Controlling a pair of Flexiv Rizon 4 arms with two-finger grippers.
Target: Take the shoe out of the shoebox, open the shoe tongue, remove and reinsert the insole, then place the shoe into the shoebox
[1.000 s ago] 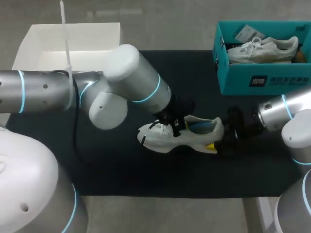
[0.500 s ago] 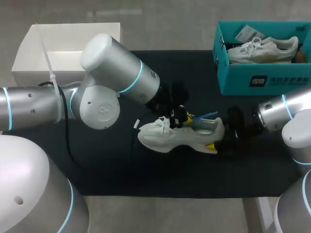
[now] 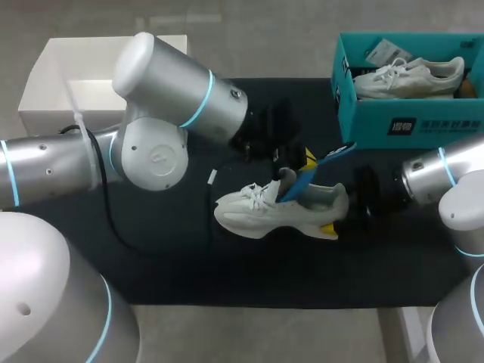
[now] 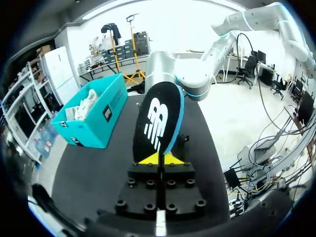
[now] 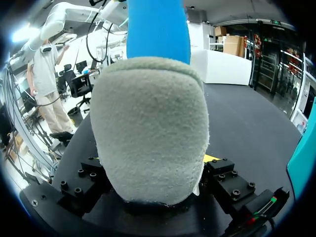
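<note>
Head view has the white shoe (image 3: 276, 213) lying on its sole on the dark bench (image 3: 189, 265), toe toward my left arm, well apart from the teal shoebox (image 3: 408, 125), which holds a second shoe (image 3: 408, 76). The blue insole (image 3: 316, 171) slants up out of the shoe's opening, its front end down inside and its heel end in the air. The left gripper (image 3: 306, 160) has it: in the left wrist view the fingers (image 4: 170, 159) are pressed nearly together on the insole's lower edge, and the insole stands up just ahead of them. The right gripper (image 3: 344, 215) is at the heel; its wrist view shows the grey heel filling the space between the fingers, one yellow tip against its side and the other hidden, so I judge it clamped on the shoe. The insole looks only part-way out. If the buried end catches, the pull could lift the shoe or tug the heel free. The pinch is narrow and the insole is thin and springy, so it may slip or twist. Once loose, it could flick toward the shoebox.
</note>
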